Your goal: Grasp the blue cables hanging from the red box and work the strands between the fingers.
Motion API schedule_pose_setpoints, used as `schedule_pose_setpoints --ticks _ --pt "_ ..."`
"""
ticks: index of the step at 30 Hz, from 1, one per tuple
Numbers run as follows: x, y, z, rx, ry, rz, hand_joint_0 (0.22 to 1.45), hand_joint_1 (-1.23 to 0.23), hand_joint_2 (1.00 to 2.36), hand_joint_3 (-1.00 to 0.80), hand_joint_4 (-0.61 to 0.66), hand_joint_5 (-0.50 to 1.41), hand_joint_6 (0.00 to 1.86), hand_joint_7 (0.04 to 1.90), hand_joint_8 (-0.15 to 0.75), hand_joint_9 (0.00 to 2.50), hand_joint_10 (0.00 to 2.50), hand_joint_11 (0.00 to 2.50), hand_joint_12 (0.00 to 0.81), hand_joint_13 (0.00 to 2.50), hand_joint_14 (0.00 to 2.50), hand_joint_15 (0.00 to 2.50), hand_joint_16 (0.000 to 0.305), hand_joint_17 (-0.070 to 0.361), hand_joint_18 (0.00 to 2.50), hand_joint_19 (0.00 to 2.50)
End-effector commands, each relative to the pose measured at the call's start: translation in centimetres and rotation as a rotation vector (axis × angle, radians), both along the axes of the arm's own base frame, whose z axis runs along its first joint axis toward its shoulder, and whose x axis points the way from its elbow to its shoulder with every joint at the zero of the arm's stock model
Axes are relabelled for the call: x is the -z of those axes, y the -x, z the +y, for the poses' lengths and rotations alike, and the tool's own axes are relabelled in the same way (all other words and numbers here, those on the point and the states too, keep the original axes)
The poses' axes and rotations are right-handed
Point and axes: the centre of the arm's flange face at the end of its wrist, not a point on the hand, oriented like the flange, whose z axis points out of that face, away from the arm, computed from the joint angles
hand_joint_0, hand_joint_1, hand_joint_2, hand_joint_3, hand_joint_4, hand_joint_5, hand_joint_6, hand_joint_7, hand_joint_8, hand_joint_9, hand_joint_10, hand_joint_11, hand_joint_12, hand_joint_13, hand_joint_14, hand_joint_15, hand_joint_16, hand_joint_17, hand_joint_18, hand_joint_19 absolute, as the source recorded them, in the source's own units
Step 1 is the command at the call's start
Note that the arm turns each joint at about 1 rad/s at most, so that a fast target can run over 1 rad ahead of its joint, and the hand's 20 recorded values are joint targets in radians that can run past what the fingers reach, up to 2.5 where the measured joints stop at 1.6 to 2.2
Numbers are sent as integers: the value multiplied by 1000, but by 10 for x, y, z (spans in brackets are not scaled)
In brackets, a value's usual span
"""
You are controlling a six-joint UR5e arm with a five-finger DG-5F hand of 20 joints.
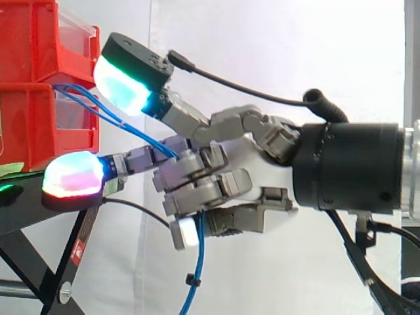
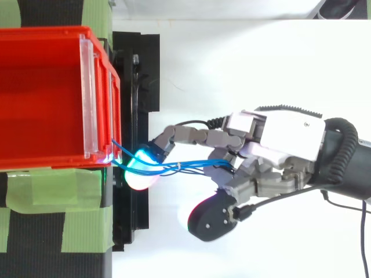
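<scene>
The grasp looks made to me. The blue cables come out at the front of the red bin, run across the gap in a slack bundle and pass into the hand, where the lower fingers are curled round them. Two other fingers reach out straight towards the bin, one above the strands and one below, and their glowing pads lie close to the bin's front. What is left, I judge, is the working itself: the strands lie together as one bunch, not spread between separate fingers.

The side view shows the cables leave the hand underneath and hang straight down, with a small dark tie on them lower down. It also shows the bins stacked one on the other and the curl of the lower fingers.

From above, the strands start at the bin's near front corner, by its clear front panel, and cross over the black stand to the hand. There the strands part a little midway and close again near the palm. Green tape lies on the surface beside the bin.
</scene>
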Motion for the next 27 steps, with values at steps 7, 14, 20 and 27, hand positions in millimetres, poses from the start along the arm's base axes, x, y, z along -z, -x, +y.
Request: schedule_pose_setpoints --ticks 7,14,20,27 --pt "-9 1 -4 42 -91 80 751 -580 1000 -1000 214 167 3 1181 492 1274 2500 2461 646 1785 2500 1407 248 186 2421 512" --pt "-26 2 -4 40 -82 55 757 -577 1000 -1000 209 179 2 1200 492 1274 2500 2461 646 1785 2500 1407 248 186 2421 512" --pt "-48 5 -5 39 -59 30 762 -577 1000 -988 204 187 0 1214 492 1274 2500 2461 646 1785 2500 1407 248 186 2421 512" --pt "-52 6 -5 37 -72 22 792 -579 1003 -922 184 186 145 1167 492 1274 2500 2461 646 1785 2500 1407 248 186 2421 512"
